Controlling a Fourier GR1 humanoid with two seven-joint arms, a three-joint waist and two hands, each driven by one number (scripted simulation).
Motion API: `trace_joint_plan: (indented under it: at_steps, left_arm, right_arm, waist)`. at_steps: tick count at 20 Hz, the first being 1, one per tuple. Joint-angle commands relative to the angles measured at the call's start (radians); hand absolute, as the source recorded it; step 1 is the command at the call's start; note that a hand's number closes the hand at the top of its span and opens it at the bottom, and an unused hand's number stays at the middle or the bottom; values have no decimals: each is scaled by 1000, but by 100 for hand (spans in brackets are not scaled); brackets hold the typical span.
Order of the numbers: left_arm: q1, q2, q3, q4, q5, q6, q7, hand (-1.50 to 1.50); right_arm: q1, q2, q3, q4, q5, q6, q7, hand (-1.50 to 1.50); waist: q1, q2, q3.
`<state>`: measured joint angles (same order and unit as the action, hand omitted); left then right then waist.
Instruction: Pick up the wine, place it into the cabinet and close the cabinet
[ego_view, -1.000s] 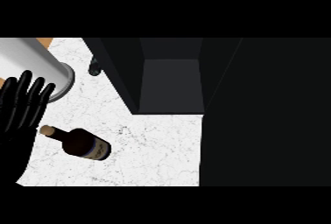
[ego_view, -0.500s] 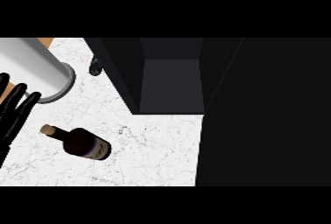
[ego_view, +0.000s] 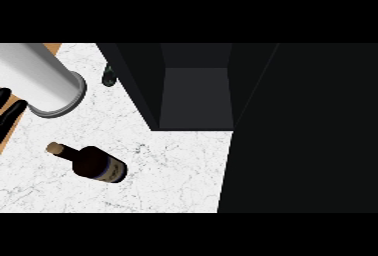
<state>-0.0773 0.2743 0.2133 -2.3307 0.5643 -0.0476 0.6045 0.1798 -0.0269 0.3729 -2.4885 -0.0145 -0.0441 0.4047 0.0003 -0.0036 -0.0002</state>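
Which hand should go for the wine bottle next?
Left, probably. The left hand shows at the view's left edge, the side where the wine bottle lies on the counter. The right hand is not in view; the open cabinet stands right of the bottle.

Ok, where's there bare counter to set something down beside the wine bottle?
Bare counter lies between the wine bottle and the dark cabinet, up to its open front. A smaller patch runs between the bottle and the grey cylindrical container. The left edge is crowded: the left hand shows there.
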Motion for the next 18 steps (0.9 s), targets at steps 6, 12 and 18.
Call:
trace_joint_plan:
  at_steps: [6,12,18]
  left_arm:
    - [-39,-2,-3,-63,6,44,57,-150]
    - [37,-24,19,-51,-2,2,15,-150]
    - [70,-8,62,35,33,-77,-23,-150]
  right_arm:
    - [-133,1,76,-154,150,-117,244,-150]
    - [-117,-43,64,-173,124,-128,220,-150]
    - [-97,-83,99,-211,146,-161,237,-150]
  waist:
    - [-3,0,-1]
    - [-2,-1,-1]
    - [-6,-2,-2]
